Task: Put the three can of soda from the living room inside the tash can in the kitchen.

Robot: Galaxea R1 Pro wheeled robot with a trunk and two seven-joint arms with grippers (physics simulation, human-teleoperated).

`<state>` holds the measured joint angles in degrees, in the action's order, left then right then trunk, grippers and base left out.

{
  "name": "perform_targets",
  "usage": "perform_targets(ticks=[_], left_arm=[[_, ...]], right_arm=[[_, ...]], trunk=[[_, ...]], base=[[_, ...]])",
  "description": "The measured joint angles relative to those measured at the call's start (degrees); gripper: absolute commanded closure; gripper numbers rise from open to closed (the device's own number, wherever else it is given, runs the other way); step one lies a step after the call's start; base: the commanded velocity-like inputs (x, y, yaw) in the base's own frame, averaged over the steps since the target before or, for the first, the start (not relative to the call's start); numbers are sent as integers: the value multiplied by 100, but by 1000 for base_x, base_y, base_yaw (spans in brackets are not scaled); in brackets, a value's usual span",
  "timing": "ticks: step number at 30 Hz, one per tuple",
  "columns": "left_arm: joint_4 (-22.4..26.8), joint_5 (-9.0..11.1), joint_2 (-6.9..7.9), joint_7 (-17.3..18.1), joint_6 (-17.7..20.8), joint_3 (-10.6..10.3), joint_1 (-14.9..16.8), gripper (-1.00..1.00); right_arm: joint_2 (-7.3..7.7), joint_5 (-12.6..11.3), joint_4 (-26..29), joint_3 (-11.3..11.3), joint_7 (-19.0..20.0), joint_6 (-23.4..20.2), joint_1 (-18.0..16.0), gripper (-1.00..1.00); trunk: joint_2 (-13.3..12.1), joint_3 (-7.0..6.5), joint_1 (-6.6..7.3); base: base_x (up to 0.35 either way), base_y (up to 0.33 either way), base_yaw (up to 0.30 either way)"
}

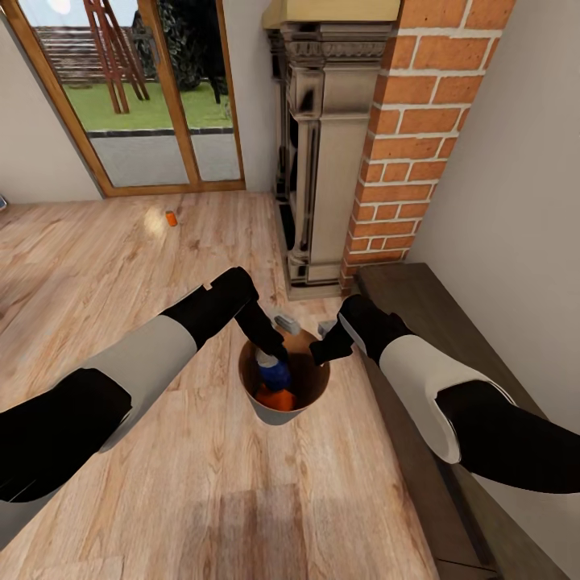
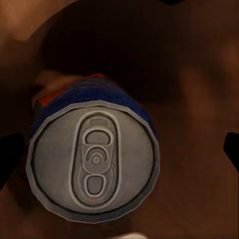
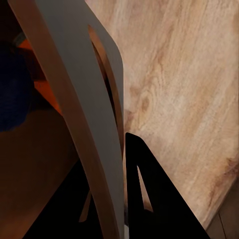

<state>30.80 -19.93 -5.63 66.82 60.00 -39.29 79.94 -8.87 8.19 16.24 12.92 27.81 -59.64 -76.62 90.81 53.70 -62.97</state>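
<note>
The trash can (image 1: 283, 379) stands on the pale wood floor (image 1: 121, 266) of the living room, between the two arms and just near of the brick fireplace (image 1: 387, 153). The left gripper (image 1: 270, 354) is lowered into the bin's mouth from the left, and a soda can (image 1: 274, 374) is seen directly under it, blue band and silvery top uppermost. In the left wrist view that can's lid (image 2: 93, 160) faces straight back at the camera, so its long axis is judged to run close to upright and in line with the jaws, its top pointing up at them; whether the left jaws are pinching it or have let go cannot be told. Orange of another can (image 1: 278, 399) lies beneath it on the bin's floor. The right gripper (image 1: 328, 348) is at the bin's right rim, and in the right wrist view the grey wall (image 3: 74, 99) is seen passing between its fingers, so the right jaws are judged to be pinching the rim. A third can (image 1: 171, 218) lies well apart on the floor, far and left, near the glass doors (image 1: 145, 89); its axis is too small to read. The left arm is the nearer to it.
</note>
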Motion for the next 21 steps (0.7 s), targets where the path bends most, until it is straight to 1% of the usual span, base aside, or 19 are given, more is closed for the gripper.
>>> perform_targets(ticks=[8,14,17,18,20,21], left_arm=[[3,4,1,5,0,0,-12,-100],[48,36,39,44,0,11,-21,-100],[86,59,62,68,0,23,-22,-100],[214,82,82,122,0,45,-23,-100],[339,97,170,324,0,63,-61,-100],[447,103,306,545,-3,90,-116,-100]], right_arm=[[-1,32,0,3,-2,6,0,100],[4,-12,0,-11,1,-3,1,100],[10,10,-5,-4,0,0,2,100],[15,17,-8,-3,-1,1,2,100],[21,29,-8,-2,-2,4,1,100],[24,25,-8,-2,-1,3,1,100]], trunk=[[0,0,0],[0,0,0],[0,0,0],[0,0,0],[0,0,0],[0,0,0]], base=[[0,0,0],[0,0,0],[0,0,0],[0,0,0],[0,0,0],[0,0,0]])
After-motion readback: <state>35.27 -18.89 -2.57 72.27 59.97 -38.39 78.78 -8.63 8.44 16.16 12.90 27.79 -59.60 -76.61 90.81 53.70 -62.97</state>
